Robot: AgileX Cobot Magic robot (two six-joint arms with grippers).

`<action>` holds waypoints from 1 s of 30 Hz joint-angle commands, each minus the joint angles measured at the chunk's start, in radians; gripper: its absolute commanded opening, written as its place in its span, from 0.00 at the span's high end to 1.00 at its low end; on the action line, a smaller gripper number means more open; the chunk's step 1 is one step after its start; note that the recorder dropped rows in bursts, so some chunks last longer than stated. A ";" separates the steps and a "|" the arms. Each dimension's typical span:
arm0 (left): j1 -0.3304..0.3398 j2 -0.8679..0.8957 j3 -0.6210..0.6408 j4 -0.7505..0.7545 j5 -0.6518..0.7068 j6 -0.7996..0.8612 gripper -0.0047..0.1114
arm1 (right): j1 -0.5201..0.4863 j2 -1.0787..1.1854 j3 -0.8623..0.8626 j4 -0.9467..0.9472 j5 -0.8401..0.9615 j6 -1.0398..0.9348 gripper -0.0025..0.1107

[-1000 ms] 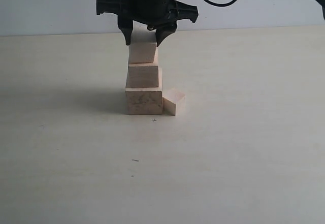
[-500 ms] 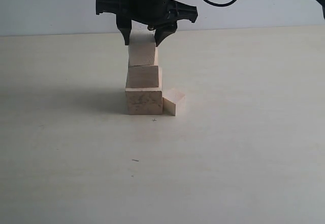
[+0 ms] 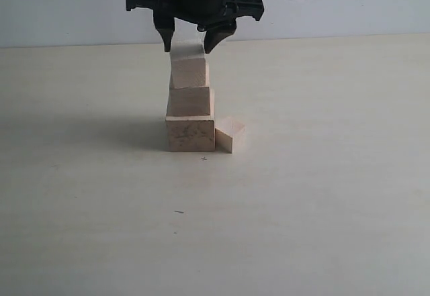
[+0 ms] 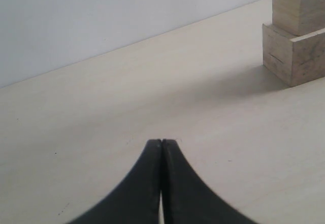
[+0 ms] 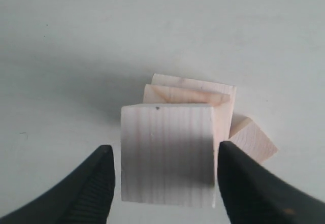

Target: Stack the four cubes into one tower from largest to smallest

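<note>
My right gripper [image 3: 189, 46] hangs spread wide over the tower [image 3: 190, 101], jaws flanking the top cube [image 3: 189, 71] without clamping it. The tower is three cubes high on the table [image 3: 302, 195]. The smallest cube [image 3: 228, 133] sits just beside its base. My left gripper [image 4: 161, 145] is closed and empty.

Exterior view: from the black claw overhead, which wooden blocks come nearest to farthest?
1. Top cube, just below the right claw.
2. Middle cube, under that.
3. Largest cube, at the bottom; smallest cube, beside it, is too close to call.
</note>
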 commanded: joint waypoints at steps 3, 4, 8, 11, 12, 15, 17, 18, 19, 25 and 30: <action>-0.006 -0.005 -0.002 -0.001 -0.013 -0.002 0.96 | -0.003 -0.075 -0.003 -0.086 -0.003 -0.048 0.48; -0.006 -0.005 -0.002 -0.001 -0.013 -0.002 0.96 | -0.003 -0.089 -0.003 -0.086 -0.003 -0.061 0.50; -0.006 -0.005 -0.002 -0.001 -0.013 -0.002 0.96 | -0.003 -0.143 -0.003 -0.022 -0.003 -0.138 0.70; -0.006 -0.005 -0.002 -0.001 -0.013 -0.002 0.96 | -0.003 -0.151 -0.003 0.081 -0.003 -0.241 0.83; -0.006 -0.005 -0.002 -0.001 -0.013 -0.002 0.96 | -0.003 -0.151 -0.003 0.135 -0.003 -0.279 0.89; -0.006 -0.005 -0.002 -0.001 -0.013 -0.002 0.96 | 0.005 -0.126 0.006 0.273 -0.003 -0.412 0.98; -0.004 -0.005 -0.002 -0.001 -0.013 -0.002 0.96 | 0.026 -0.116 0.015 0.299 -0.003 -0.449 0.98; -0.004 -0.005 -0.002 -0.001 -0.013 -0.002 0.96 | 0.058 -0.102 0.025 0.252 -0.003 -0.451 0.98; -0.004 -0.005 -0.002 -0.001 -0.013 -0.002 0.96 | 0.071 -0.100 0.030 0.228 -0.003 -0.451 0.98; -0.002 -0.005 -0.002 -0.001 -0.013 -0.002 0.96 | 0.134 -0.066 0.096 0.057 -0.003 -0.482 0.98; 0.000 -0.005 -0.002 -0.001 -0.013 -0.002 0.96 | 0.136 -0.063 0.147 -0.012 -0.003 -0.491 0.98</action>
